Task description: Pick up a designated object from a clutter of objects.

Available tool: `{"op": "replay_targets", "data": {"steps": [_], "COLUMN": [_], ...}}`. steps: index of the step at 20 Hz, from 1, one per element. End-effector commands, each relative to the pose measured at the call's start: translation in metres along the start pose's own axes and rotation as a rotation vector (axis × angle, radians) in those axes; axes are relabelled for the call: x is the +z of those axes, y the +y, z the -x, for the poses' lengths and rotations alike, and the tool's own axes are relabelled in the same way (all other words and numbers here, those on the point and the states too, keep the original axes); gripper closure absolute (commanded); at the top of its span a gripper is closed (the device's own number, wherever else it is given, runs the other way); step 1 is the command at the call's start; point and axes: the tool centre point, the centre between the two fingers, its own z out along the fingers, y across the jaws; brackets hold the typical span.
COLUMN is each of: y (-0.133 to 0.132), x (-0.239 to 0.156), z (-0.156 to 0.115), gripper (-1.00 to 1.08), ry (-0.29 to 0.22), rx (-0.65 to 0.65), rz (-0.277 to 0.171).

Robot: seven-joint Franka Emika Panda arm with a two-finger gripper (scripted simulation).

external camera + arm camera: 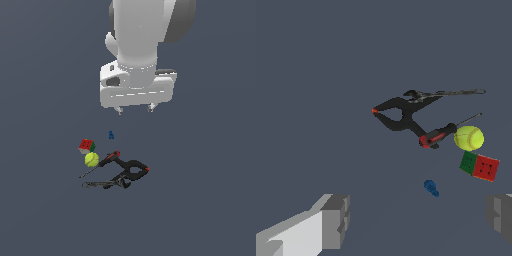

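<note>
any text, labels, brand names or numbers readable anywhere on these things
None can be read in either view.
Red-and-green cube: plain coloured faces with a dark grid, no letters.
Yellow-green ball: only a faint seam line, no brand mark visible.
Black clamp: no marking visible.
Small blue piece: too small to show any marking.
Robot tool: plain white and grey, no label.

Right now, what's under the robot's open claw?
Under the gripper is bare floor, with the tiny blue piece lying just ahead. Nothing is held. The cube and ball sit farther off.
</note>
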Motion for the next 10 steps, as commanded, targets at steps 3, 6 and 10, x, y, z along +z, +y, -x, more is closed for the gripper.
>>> {"op": "replay_targets", "data": {"steps": [3,6,10], "y": [0.006,0.010,0.018], "x": [0.010,0.019,0.034], "z": [0.001,0.003,0.006], "gripper": [-0.92,-0.92,-0.92], "ry": [0.001,0.001,0.002], "rx": [-0.055,-0.103,-0.182], "rz": [0.000,0.001,0.001]}}
